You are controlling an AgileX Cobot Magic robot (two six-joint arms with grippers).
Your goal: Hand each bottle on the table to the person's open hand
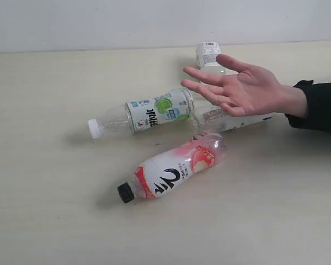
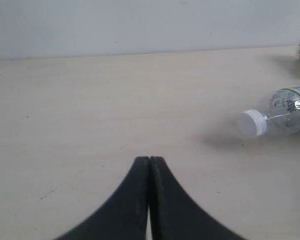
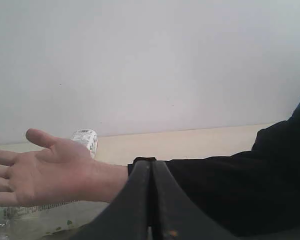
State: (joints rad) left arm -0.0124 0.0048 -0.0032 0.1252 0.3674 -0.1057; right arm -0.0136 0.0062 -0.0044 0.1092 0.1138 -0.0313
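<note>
L fingers [image 2: 149,167], R fingers [image 3: 151,169] tight together, empty; pale beige table [image 1: 49,221], white wall [image 1: 99,22] behind

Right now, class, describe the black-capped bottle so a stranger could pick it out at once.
Start at the pale table and find the person's open hand. Nearer the camera than the hand lies one bottle on its side. It alone has a black cap and a pink, red and white label.

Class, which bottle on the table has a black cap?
The pink-and-white labelled bottle, lying nearest the exterior camera; the green-labelled bottle is white-capped.
</note>
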